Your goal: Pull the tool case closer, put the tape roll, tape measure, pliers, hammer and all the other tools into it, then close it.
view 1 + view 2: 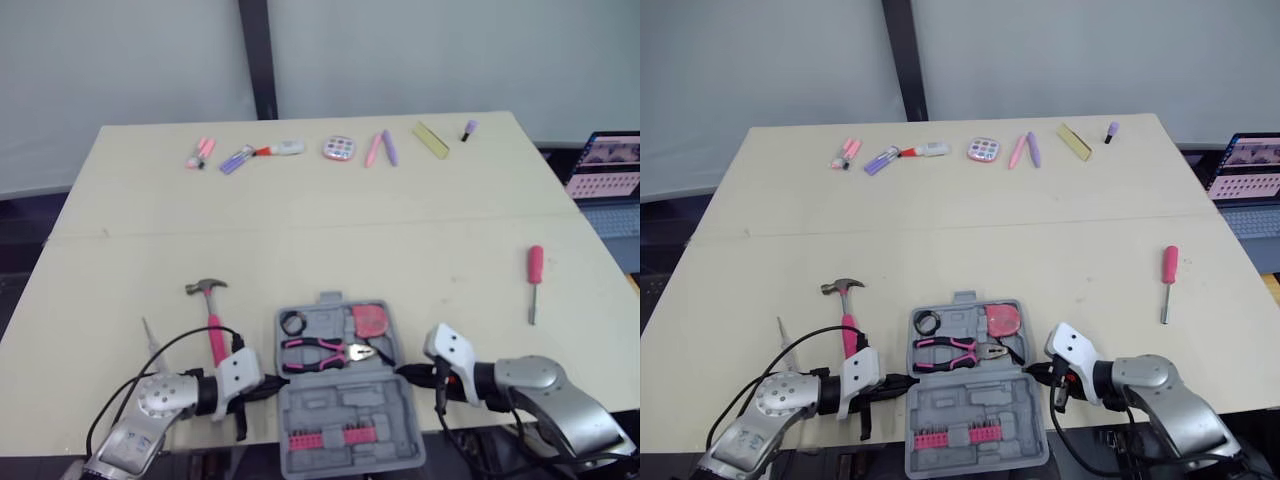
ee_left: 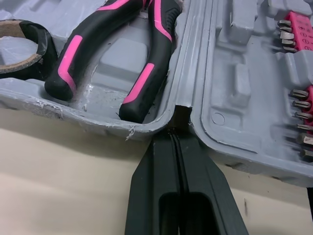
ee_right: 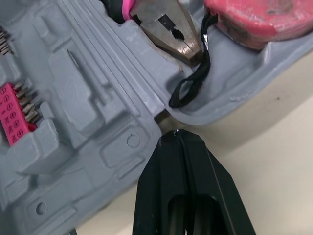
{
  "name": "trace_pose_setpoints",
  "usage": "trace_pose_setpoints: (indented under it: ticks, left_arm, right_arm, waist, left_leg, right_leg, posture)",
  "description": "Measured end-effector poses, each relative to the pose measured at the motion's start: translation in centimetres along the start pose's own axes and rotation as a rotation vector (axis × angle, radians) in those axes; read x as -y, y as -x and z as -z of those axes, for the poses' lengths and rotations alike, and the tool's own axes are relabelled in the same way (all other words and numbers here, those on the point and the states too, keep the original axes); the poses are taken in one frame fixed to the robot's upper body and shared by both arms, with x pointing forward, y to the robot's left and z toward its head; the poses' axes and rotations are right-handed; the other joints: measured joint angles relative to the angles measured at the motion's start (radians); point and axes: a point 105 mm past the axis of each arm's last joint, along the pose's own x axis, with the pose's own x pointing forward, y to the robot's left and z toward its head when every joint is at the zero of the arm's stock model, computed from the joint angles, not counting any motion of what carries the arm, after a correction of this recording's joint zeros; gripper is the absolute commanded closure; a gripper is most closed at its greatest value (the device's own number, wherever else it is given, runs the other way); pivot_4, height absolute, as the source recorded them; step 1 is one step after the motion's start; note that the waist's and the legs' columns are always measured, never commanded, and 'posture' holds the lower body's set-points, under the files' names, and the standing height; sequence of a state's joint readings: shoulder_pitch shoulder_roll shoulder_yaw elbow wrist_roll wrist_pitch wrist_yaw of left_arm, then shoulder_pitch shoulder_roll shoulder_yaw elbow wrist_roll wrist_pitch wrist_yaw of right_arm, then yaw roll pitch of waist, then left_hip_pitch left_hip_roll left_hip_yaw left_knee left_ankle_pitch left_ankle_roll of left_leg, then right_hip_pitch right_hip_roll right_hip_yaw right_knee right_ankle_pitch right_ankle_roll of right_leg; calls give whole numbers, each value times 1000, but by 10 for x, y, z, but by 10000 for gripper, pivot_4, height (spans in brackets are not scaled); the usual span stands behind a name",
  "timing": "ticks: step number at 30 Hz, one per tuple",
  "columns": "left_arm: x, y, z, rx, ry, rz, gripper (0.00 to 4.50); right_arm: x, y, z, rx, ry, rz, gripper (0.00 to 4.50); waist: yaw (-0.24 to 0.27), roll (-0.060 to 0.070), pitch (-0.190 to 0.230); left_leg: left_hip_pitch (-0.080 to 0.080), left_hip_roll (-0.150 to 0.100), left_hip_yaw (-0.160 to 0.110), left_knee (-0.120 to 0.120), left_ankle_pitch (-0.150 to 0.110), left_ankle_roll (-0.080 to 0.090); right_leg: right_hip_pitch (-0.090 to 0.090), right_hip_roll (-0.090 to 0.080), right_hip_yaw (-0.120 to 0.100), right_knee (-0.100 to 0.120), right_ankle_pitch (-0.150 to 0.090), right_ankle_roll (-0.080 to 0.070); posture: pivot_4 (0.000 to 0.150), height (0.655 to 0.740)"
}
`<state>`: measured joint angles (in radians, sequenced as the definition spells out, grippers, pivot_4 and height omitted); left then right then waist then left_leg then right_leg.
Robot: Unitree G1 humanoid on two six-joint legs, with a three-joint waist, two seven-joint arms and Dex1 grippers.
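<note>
At each end of the tool case (image 1: 340,405) hinge (image 2: 180,113), left gripper (image 2: 177,136) and right gripper (image 3: 174,132) sit with fingers (image 2: 159,186) pressed together, seemingly bracing it

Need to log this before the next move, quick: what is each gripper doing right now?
Left gripper: jaws closed, empty, tip at the tool case hinge.
Right gripper: jaws closed, empty.

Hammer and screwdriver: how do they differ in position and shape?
The hammer lies just left of the open tool case; the screwdriver lies far to its right. The hammer has a broad claw head; the screwdriver has a thin straight shaft. Both have pink handles and lie outside the case.
</note>
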<state>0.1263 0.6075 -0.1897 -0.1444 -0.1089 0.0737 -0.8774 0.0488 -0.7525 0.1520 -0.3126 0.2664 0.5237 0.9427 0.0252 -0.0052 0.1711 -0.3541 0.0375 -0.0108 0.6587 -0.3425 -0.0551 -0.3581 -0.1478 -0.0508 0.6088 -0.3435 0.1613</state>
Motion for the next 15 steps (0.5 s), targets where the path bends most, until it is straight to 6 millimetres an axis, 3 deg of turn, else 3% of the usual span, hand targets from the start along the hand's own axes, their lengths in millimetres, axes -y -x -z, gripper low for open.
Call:
trace_pose_setpoints:
  ticks: [15]
  left_arm:
    - [-16,-2,-6,-5,-22,-35,45000]
  right_arm:
    - [11,-3,-8,12,11,36,44589]
  waist:
    - [0,0,0]
  left_leg:
    - [0,0,0,0,0,0]
  right_leg:
    - [0,0,0,1,0,0]
  posture:
    - [1500,7400]
